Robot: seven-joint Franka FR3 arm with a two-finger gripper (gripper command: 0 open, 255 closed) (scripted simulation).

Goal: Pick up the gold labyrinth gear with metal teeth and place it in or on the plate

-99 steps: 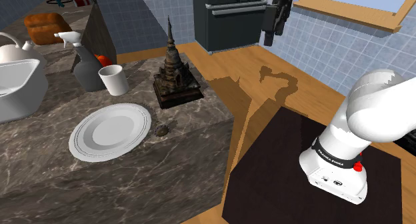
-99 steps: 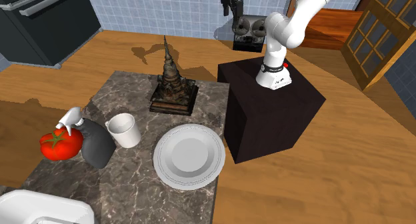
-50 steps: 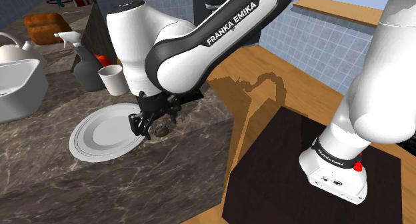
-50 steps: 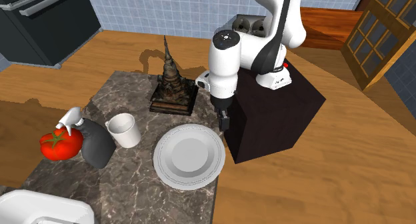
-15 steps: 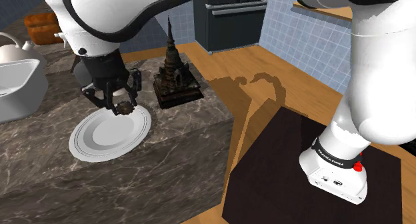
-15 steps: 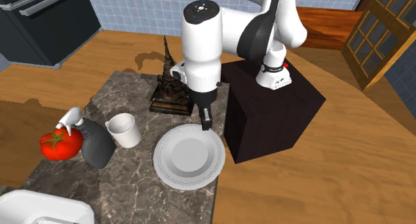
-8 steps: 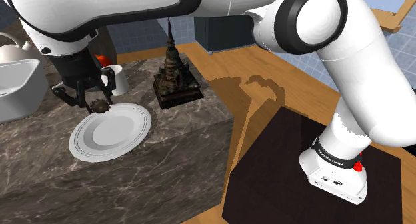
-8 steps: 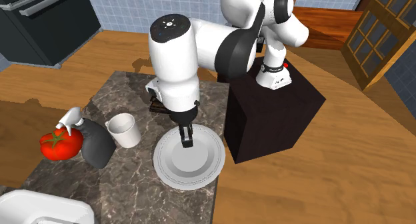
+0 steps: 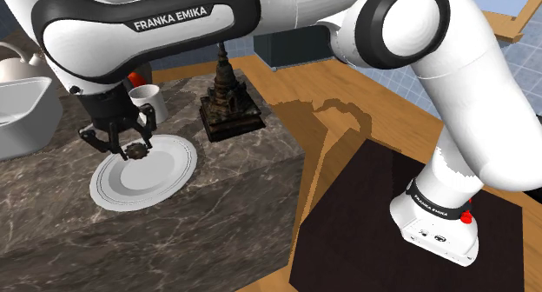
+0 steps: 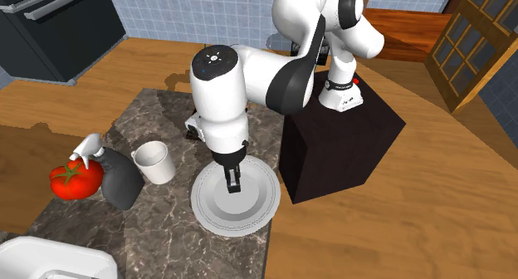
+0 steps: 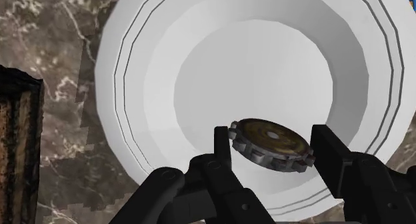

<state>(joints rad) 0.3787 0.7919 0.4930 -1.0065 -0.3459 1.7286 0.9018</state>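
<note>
– So which step is this, anyone?
– Drop-off, I reckon. The pincer (image 11: 273, 148) is closed on the gear (image 11: 268, 137), gripping its toothed rim from both sides. The gear hangs tilted just above the middle of the plate (image 9: 102, 191).
– Next move?
– Probably dip closer to the plate, then spread the fingers so it lands flat.
– Count?
– One gear and one plate. Beside the plate on the surface there's one mug (image 10: 155, 163), one spray bottle (image 10: 116, 181), one tomato (image 10: 70, 179) and one spire statue (image 9: 228, 103).
</note>
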